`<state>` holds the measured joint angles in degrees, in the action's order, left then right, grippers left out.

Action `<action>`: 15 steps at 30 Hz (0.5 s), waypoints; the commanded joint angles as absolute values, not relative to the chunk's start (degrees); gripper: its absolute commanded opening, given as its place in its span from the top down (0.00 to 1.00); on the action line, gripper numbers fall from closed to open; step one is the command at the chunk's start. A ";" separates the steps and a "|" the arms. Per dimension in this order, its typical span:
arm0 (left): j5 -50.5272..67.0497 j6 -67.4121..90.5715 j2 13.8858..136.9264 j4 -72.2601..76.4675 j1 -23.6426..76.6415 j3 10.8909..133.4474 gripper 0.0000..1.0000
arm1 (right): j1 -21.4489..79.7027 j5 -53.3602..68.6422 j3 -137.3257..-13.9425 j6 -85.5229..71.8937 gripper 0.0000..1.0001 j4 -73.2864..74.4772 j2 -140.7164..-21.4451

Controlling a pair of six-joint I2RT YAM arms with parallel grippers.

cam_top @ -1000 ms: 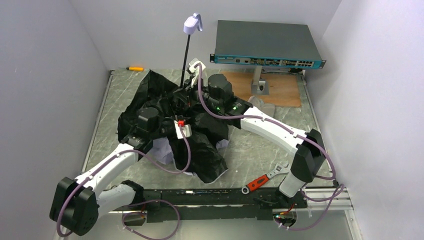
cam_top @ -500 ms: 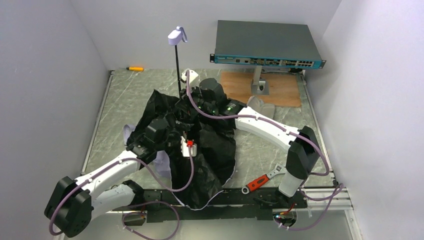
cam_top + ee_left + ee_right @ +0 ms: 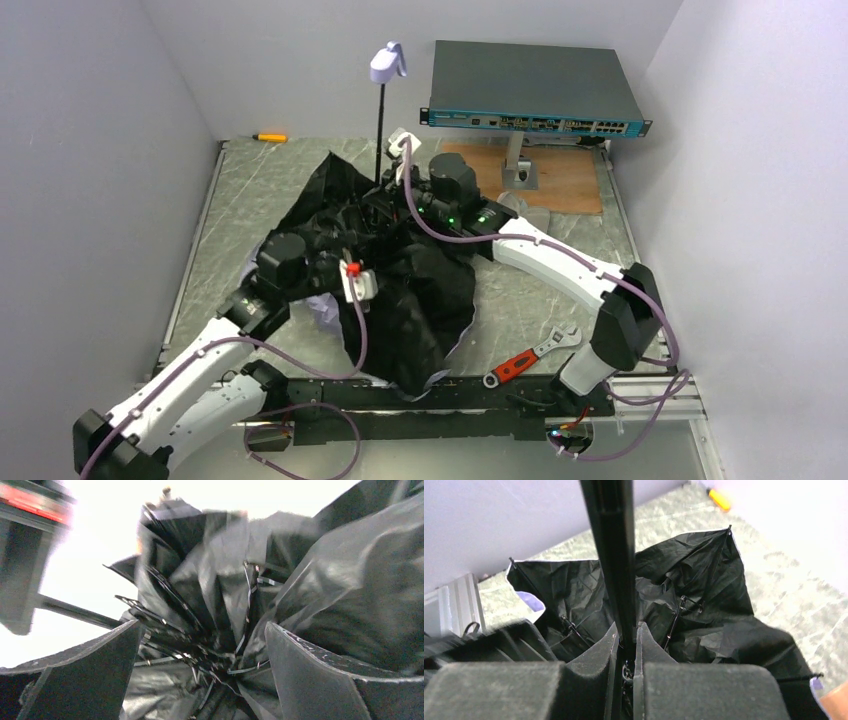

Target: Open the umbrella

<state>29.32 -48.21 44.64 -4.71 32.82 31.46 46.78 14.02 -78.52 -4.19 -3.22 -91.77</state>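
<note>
The umbrella lies part-spread on the table, black lining up, with pale outer fabric peeking out at its left edge. Its thin black shaft stands nearly upright, the pale handle on top. My right gripper is shut on the shaft low down; in the right wrist view the pads clamp the shaft at my gripper. My left gripper is open over the canopy's middle. In the left wrist view it faces the metal ribs and folds, holding nothing.
A dark teal flat box stands on a stand over a wooden board at the back right. A red-handled wrench lies near the front edge. A small orange tool lies at the back left. White walls close in both sides.
My left gripper has opened wide and let go of the canopy, rising a little. The shaft swung left, then back to the right, still in my right gripper.
</note>
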 commanded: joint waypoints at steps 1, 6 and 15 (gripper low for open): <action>40.97 -32.62 43.89 -17.60 30.97 47.37 0.00 | 45.59 17.90 -76.46 -2.42 1.00 -17.28 -85.97; 50.68 -14.06 46.36 -18.45 20.79 56.83 0.02 | 45.19 22.25 -73.31 -1.52 1.00 -19.67 -85.21; 52.53 0.70 56.65 -6.91 11.95 71.60 0.37 | 45.72 29.76 -73.56 -0.53 1.00 -17.15 -86.55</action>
